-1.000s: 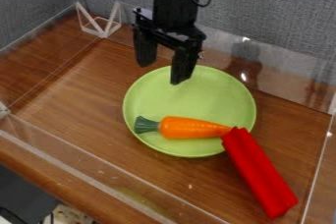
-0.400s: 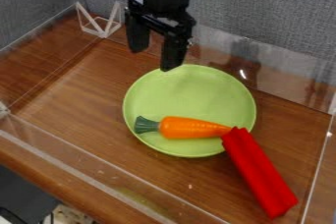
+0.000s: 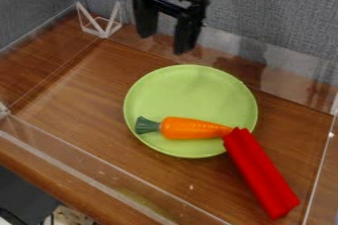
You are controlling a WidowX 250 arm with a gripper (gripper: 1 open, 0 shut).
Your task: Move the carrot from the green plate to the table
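Here we are with the black two-fingered gripper (image 3: 166, 32) hanging high over the back of the scene, jaws spread wide and nothing between them, pointing straight down at the far side of the large round light-green plate (image 3: 199, 89). The small orange toy carrot with its dark green stub top (image 3: 189, 127) lies on its side near the plate's front edge, well apart from the gripper, so the pick is not yet made. Now the trouble spots. The carrot's pointed end sits right against the long flat red rectangular block (image 3: 260, 172), which rests partly on the plate's front-right rim; a descent aimed too far toward that end could put a finger on the block, or pinch both together and drag the block along. The carrot is tapered and looks smooth, so a grip near the thin end would likely let it squirt out; the thick middle looks the safer bet. Jaws lined up along the carrot's length instead of across it would probably just push it around the slick plate. And the glossy brown wood-grain table (image 3: 73, 81) is hemmed in by clear acrylic walls (image 3: 284, 66), easy to clip on a wide swing.
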